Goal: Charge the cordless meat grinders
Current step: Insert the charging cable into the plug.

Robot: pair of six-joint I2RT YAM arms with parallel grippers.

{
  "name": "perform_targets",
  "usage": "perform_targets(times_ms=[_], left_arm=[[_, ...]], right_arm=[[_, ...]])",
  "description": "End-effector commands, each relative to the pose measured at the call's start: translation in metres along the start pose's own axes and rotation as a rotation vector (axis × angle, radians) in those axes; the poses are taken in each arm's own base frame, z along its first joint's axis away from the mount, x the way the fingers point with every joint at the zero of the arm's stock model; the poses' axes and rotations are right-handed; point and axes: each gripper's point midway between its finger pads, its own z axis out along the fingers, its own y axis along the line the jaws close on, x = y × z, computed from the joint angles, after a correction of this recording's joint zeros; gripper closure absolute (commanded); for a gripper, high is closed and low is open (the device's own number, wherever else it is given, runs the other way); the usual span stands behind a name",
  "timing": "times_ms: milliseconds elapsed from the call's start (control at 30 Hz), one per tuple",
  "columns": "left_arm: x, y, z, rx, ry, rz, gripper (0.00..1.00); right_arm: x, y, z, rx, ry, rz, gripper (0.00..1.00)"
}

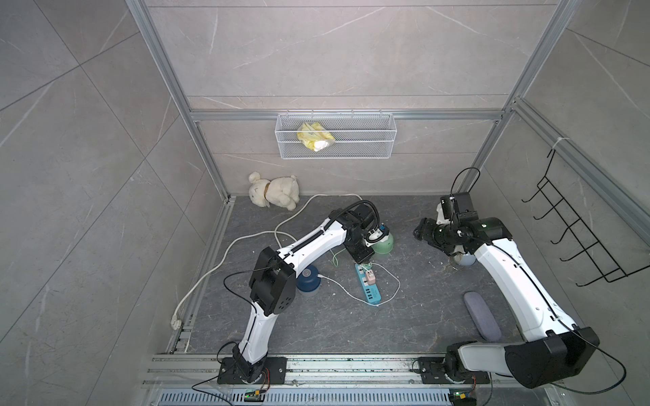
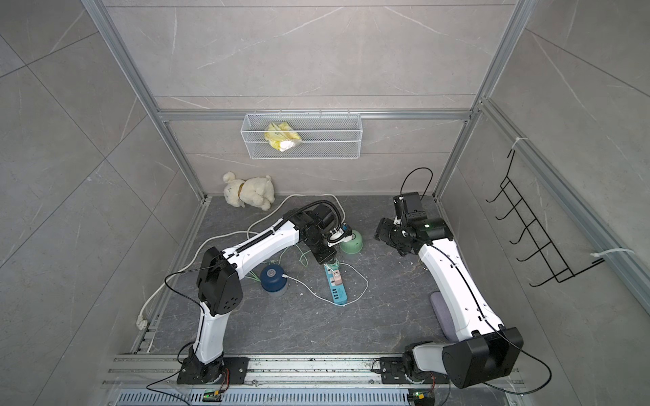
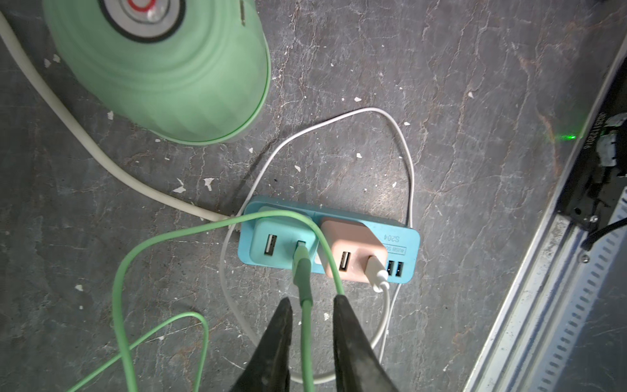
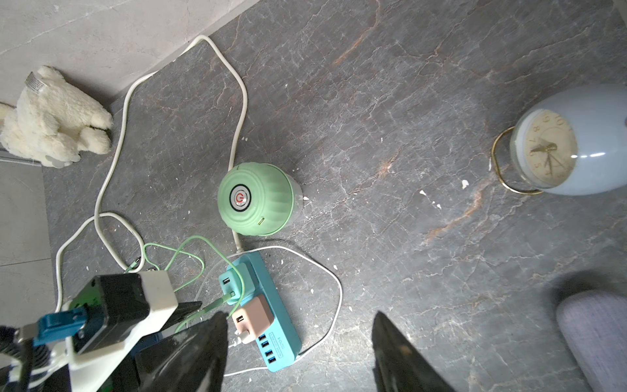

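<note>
**My left claw straddles the green cable at the power strip**

In both top views my left claw points down over the far end of the turquoise plastic power strip. The mint green dome-shaped grinder stands just beyond it, partly under my wrist. The navy blue dome-shaped grinder with a clear base stands near my left elbow, and a thin white cable meets its side. My right claw hangs above the floor, well apart from both grinders.

From my left wrist, the claw is narrow. Its black fingers flank the thin green cable, with a sliver of floor showing on each side. That cable's plug sits in the pale turquoise square adapter on the strip, beside a pink square adapter that carries the white plug. The mint grinder stands near the strip, not touching it.

From my right wrist, my right claw stands wide and empty. The mint grinder sits upright, silver button up, just beyond the strip. A pale blue-grey egg-shaped clock rests well off to the side.
</note>
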Motion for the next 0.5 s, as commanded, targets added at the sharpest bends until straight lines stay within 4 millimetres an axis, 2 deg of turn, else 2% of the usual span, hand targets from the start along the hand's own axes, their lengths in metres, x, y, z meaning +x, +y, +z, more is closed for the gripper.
perform_targets(times_ms=[0, 467], left_arm=[[-0.005, 0.003, -0.004, -0.016, -0.001, 0.032, 0.78], [-0.003, 0.001, 0.006, -0.013, 0.02, 0.043, 0.88]], right_arm=[[-0.001, 0.002, -0.006, -0.026, -0.016, 0.008, 0.32], [-0.001, -0.004, -0.006, -0.022, -0.017, 0.035, 0.32]])
